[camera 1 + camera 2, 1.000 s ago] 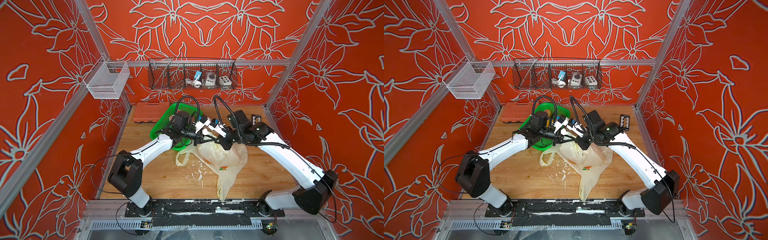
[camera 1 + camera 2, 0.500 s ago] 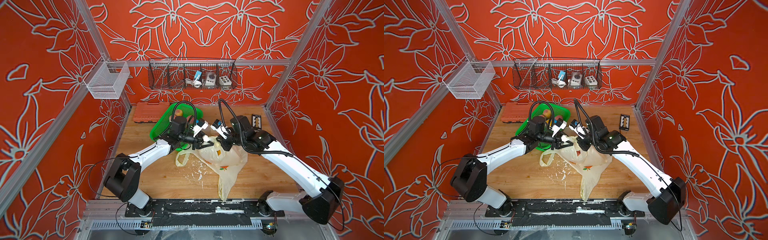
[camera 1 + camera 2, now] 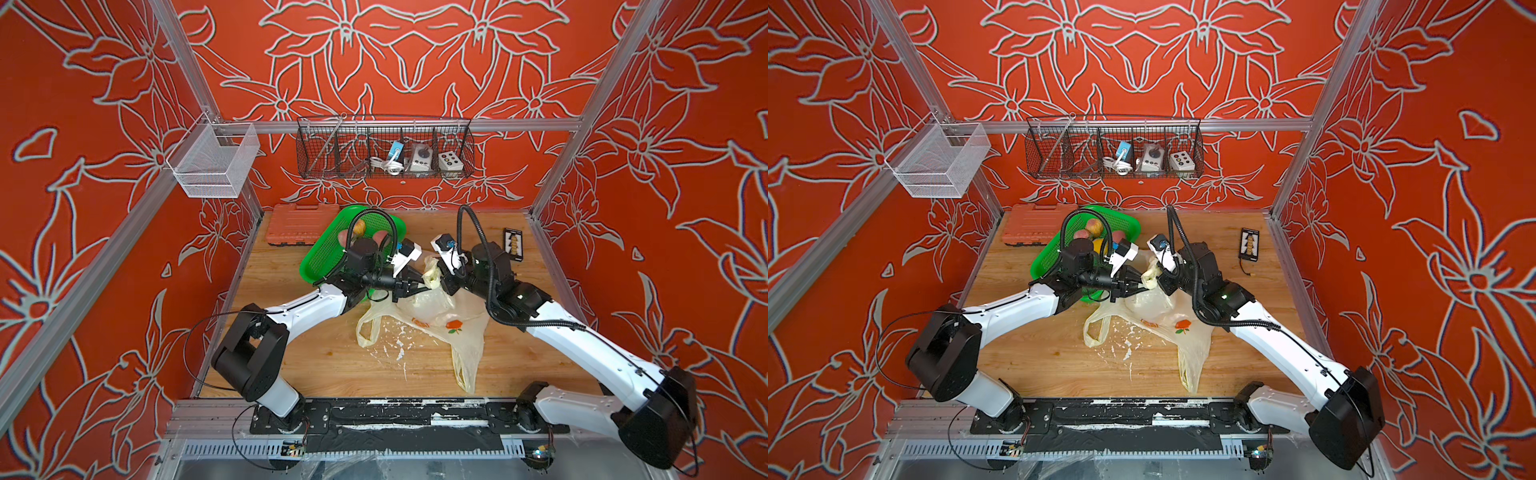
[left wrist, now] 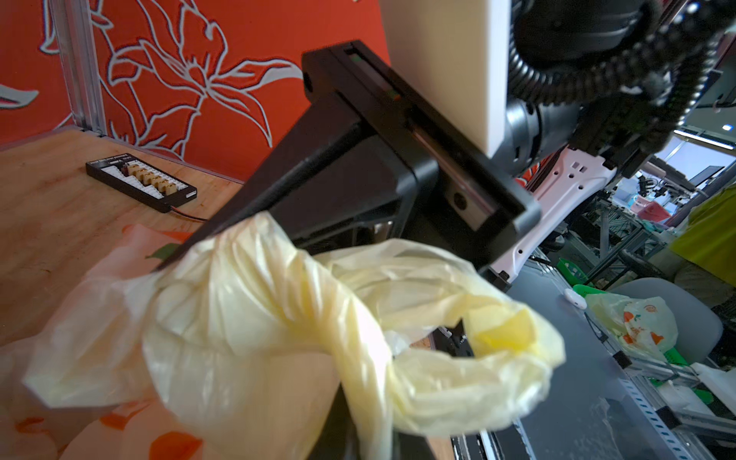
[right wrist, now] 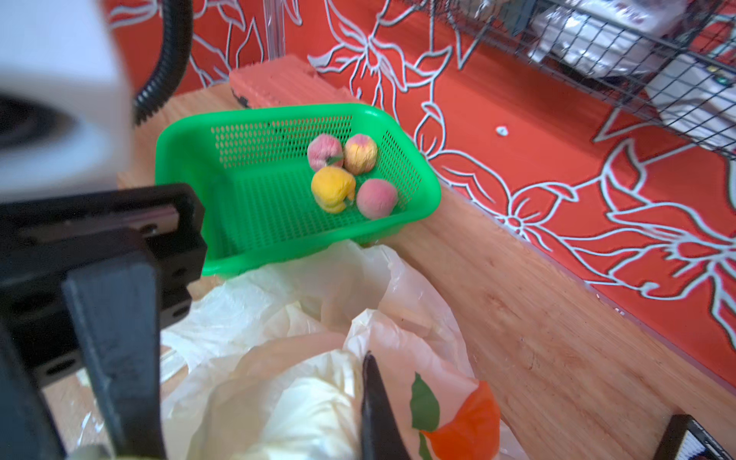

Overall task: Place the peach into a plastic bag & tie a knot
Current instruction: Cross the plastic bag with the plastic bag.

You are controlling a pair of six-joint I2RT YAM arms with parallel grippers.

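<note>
I see walls (image 3: 415, 50) in red-orange, covered with big flower outlines in grey-white. The table (image 3: 332, 365) is light wood grain. The plastic bag (image 3: 432, 307) is a pale, see-through yellow with an orange and green print. The basket (image 5: 255, 223) is bright green with a fine hole pattern. Of the 4 peaches (image 5: 376, 198) in it, 2 are pink, 1 is yellow and 1 is yellow with a pink blush. The left arm (image 3: 307, 305) and right arm (image 3: 582, 340) are white with black joints. The case (image 3: 299, 224) is orange.
</note>
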